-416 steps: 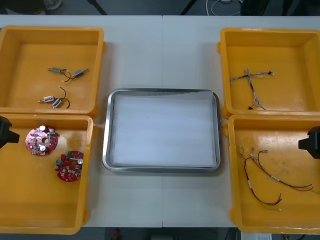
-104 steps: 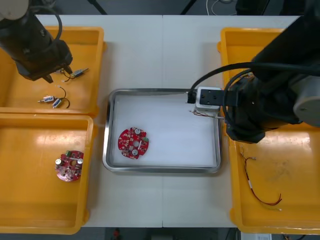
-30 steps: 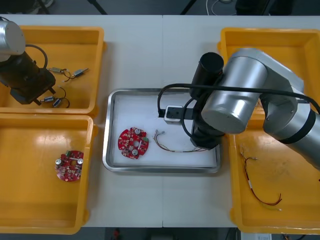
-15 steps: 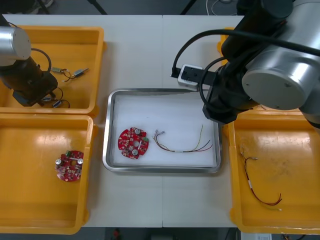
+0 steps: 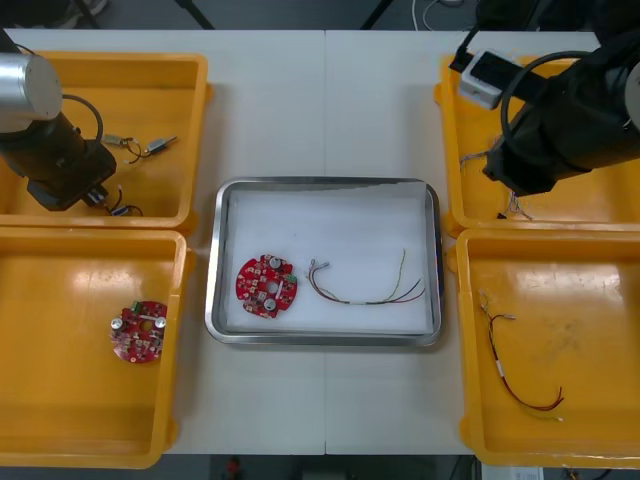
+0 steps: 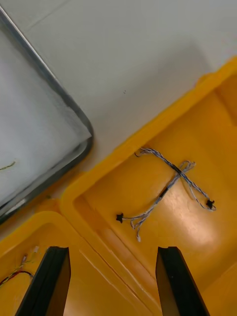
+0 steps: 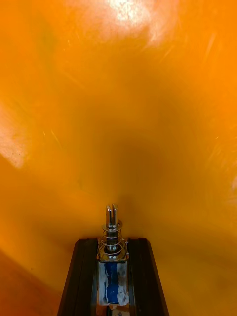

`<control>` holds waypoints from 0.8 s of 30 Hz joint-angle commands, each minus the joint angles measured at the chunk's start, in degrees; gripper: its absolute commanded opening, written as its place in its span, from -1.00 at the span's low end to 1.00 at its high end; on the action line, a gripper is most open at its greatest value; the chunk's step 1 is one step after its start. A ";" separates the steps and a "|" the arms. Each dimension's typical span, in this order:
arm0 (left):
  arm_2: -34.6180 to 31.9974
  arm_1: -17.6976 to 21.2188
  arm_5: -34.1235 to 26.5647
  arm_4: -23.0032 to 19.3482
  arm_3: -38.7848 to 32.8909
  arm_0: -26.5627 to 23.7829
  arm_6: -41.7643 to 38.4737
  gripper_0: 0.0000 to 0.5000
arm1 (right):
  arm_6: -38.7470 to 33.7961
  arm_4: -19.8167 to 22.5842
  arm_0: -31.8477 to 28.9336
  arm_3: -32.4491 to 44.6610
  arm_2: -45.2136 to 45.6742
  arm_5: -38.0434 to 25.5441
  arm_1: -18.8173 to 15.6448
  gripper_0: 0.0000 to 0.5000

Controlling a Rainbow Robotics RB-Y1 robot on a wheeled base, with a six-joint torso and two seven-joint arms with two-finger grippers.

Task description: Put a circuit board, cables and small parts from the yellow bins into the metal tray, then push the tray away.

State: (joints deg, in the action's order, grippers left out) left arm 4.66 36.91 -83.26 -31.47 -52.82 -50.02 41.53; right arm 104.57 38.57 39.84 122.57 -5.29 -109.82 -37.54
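The small metal part (image 7: 113, 276), pinched in the left pincer (image 7: 113, 243) inside the yellow bin (image 5: 100, 70) at the surface's far-left corner, could be lost from so slim a hold before the metal tray (image 5: 325, 183) is reached; the right pincer (image 6: 113, 252) is held spread over the far-right bin (image 6: 207, 237).

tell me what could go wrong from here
The left gripper is shut on a small metal part whose shaft pokes past the fingertips; it might slip on the lift out of the far left bin. The right gripper hangs open above the twisted cable, which lies thin and flat in the far right bin, so the fingers may catch one strand or miss.
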 commanded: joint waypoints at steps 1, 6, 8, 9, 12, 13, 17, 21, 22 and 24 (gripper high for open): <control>-0.36 -0.35 0.73 -0.17 -0.97 -2.62 -5.50 -1.00 | -2.09 -2.45 -0.12 -4.36 6.53 -0.18 -2.10 1.00; -2.20 -0.17 -0.94 0.53 -3.08 -2.62 -5.50 -1.00 | -2.18 -4.21 0.06 -10.16 10.66 -0.18 -2.10 1.00; -2.99 -0.17 -2.17 0.71 -4.49 -2.62 -5.50 -1.00 | -2.18 -5.00 0.15 -12.27 11.62 -0.18 -2.10 1.00; -3.52 0.00 -3.23 0.80 -5.36 -2.62 -5.50 -1.00 | -2.27 -5.70 0.23 -13.50 12.06 -0.18 -2.10 1.00; -4.22 0.27 -5.25 1.06 -7.21 -2.62 -5.50 -1.00 | -2.44 -7.46 0.76 -15.43 12.06 -0.18 -2.10 1.00; -4.58 0.71 -7.36 1.15 -8.97 -2.62 -5.50 -1.00 | -2.62 -8.69 1.46 -17.63 12.06 -0.18 -1.92 1.00; -5.01 1.59 -12.19 1.50 -13.63 -2.62 -5.23 -1.00 | -3.58 -10.71 4.54 -23.96 12.06 -0.18 -1.05 1.00; -5.19 2.20 -16.67 1.76 -18.11 -2.62 -4.44 -1.00 | -4.81 -14.76 8.14 -29.84 12.06 -0.18 0.71 1.00; -5.19 2.29 -18.08 1.85 -19.51 -2.62 -4.27 -1.00 | -5.17 -15.55 9.02 -31.51 12.06 -0.18 1.15 1.00; -5.28 2.38 -19.49 1.94 -21.01 -2.62 -4.00 -1.00 | -5.52 -16.43 9.99 -33.36 12.24 -0.18 1.59 1.00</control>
State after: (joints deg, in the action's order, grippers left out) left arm 0.75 36.99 -100.78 -30.36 -70.09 -50.06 41.53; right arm 100.91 23.41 45.36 90.67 5.40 -109.82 -37.04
